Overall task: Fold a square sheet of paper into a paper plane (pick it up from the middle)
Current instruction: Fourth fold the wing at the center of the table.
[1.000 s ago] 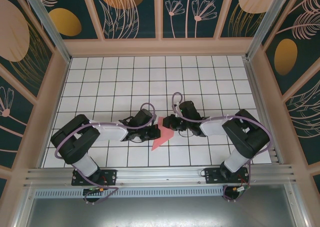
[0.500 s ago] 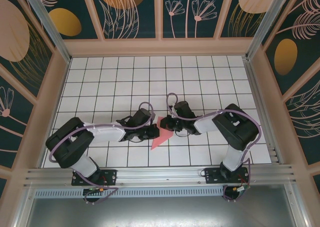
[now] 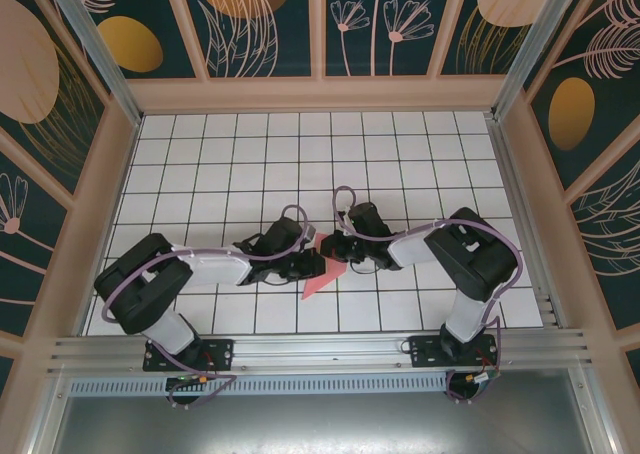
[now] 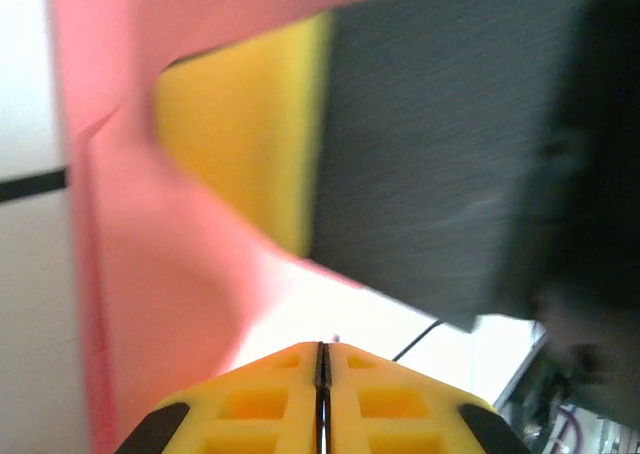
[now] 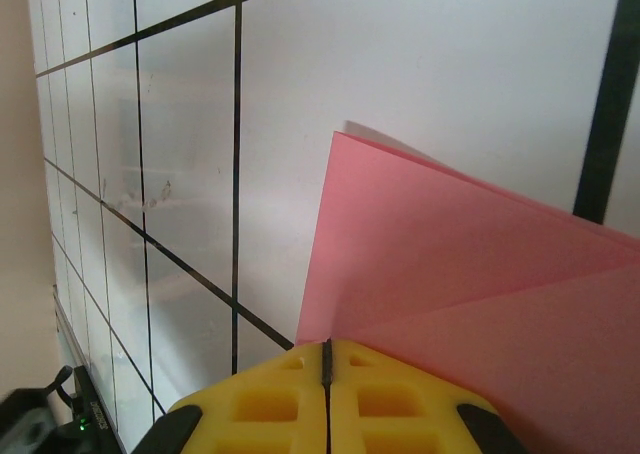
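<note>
The square sheet of paper (image 3: pixel 318 277) is pink-red and folded into a pointed shape, lying at the table's middle front between my two grippers. My right gripper (image 3: pixel 333 251) is at its upper right corner. In the right wrist view the yellow jaws (image 5: pixel 327 344) are pressed together and the paper (image 5: pixel 480 274) runs straight into their seam, its layers rising off the tiles. My left gripper (image 3: pixel 312 264) sits at the paper's left edge. Its jaws (image 4: pixel 322 346) are slightly open with nothing between them, and the paper (image 4: pixel 150 274) stands blurred to their left.
The white grid table (image 3: pixel 250 154) stretches away behind the arms, bordered by tan walls (image 3: pixel 320 94). A metal rail (image 3: pixel 320 349) runs along the near edge. In the left wrist view the right gripper's yellow pad (image 4: pixel 250 144) and dark body loom very close.
The right arm has lowered and its gripper has closed on the paper's corner. The left gripper has opened a little at the paper's left edge, shifted only slightly.
</note>
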